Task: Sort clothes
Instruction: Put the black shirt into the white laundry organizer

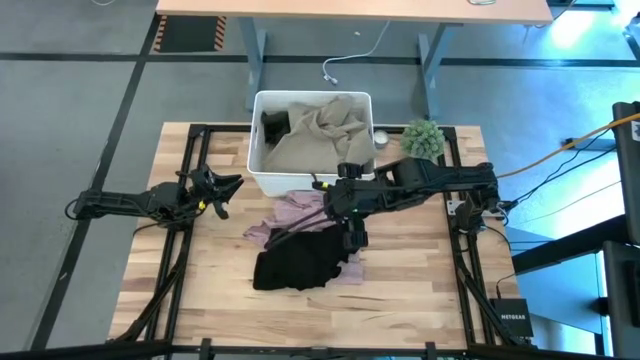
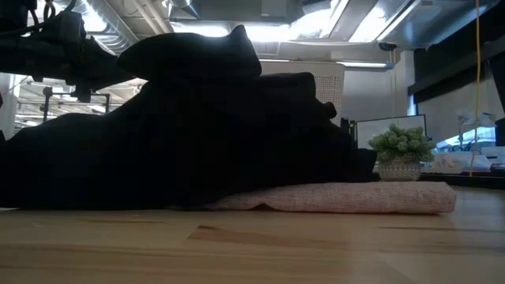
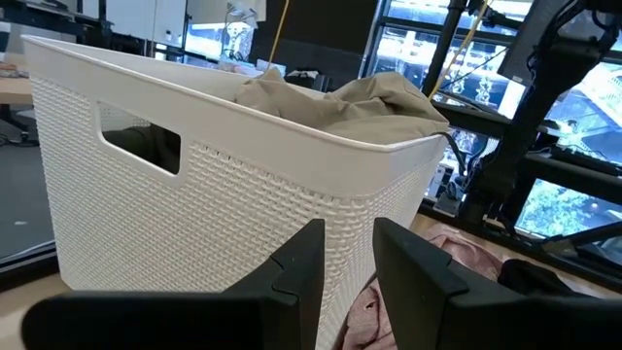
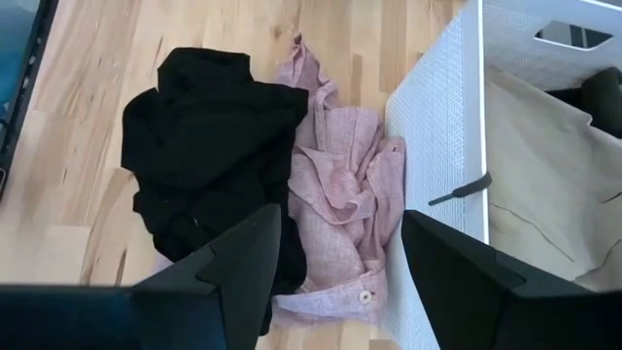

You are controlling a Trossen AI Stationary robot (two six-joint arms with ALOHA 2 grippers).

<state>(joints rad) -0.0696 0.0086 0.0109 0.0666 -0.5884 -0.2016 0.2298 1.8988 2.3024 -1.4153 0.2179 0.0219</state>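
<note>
Right gripper [image 1: 356, 238] hangs wide open over crumpled black fabric garment [image 1: 297, 263] and mottled pink woven shirt [image 4: 345, 194] on the wooden worktop [image 1: 200, 290], left gripper [image 3: 342, 282] narrow, empty, facing white textured plastic tub [image 3: 243, 194] holding beige cloth [image 1: 325, 125]; low view partly hides the tub.

Wooden table [image 1: 200, 300]; tub [image 1: 262, 178], clothes [image 1: 300, 262]

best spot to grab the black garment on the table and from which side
Grip the raised bunched folds near the middle of the black garment, coming straight down from above. It lies crumpled on the table, overlapping the pink garment, so a top pinch should lift it alone. The open right gripper hangs just over its edge.
</note>
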